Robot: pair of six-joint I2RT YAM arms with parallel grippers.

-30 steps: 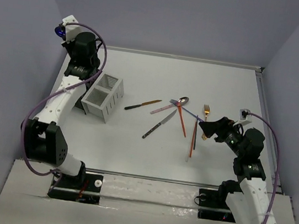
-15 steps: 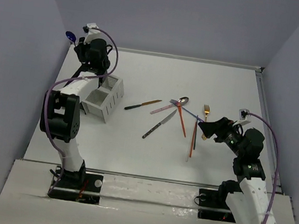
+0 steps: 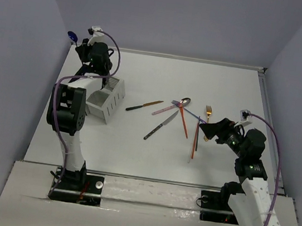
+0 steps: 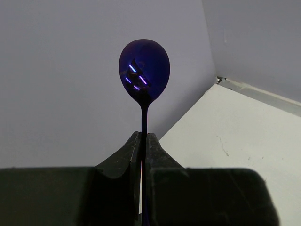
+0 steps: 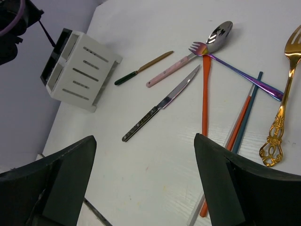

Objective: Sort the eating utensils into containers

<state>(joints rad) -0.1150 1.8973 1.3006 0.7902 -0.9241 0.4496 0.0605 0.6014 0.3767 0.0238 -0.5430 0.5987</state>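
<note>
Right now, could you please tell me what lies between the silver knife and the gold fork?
The wide orange stick, a thin orange stick, a teal stick and the purple fork handle lie there, seen best in the right wrist view.

Open across bare table [image 3: 130,138] between caddies [image 3: 106,101] and cutlery [image 3: 182,116].
Hemmed back-left by left arm [image 3: 66,115] and wall [image 3: 31,45] beside caddies; tangled right of centre, pieces crossing and touching.

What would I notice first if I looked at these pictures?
Probably the shiny blue spoon, pinched by its handle in the left gripper by the table's far left corner. Then the colourful cutlery scattered on the white table, to the right of the white caddy.
</note>
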